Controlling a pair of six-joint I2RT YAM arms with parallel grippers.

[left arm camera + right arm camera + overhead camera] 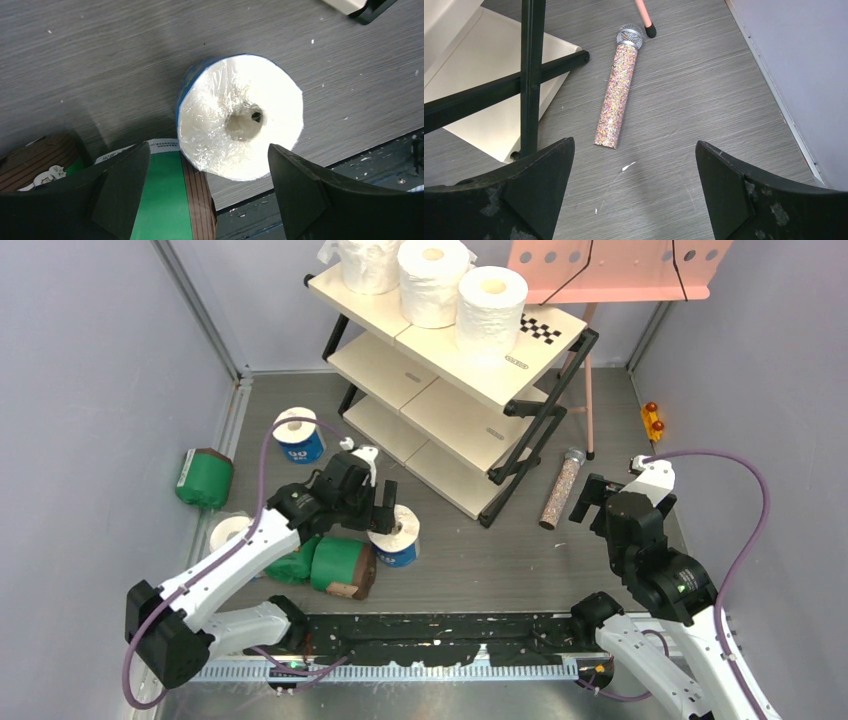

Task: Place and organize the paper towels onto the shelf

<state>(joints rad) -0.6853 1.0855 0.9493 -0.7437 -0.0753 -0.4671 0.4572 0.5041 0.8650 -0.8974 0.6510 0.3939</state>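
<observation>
The shelf [452, 416] stands at the back with three white paper towel rolls [434, 280] on its top tier. On the floor stand blue rolls [298, 436], [399, 536] and a third, half hidden [229, 531]. Green rolls [340, 566] lie at the left [205, 478] and near my left arm. My left gripper [380, 506] is open just above the near blue roll [240, 125], its jaws apart on either side, a green roll [160, 200] below it. My right gripper [598, 502] is open and empty over the bare floor [634, 190].
A speckled microphone [560, 490] lies on the floor right of the shelf's leg and shows in the right wrist view [619, 95]. A pink music stand [610, 265] stands behind the shelf. A small orange object [652, 420] sits by the right wall. Black torn tape runs along the near edge [440, 635].
</observation>
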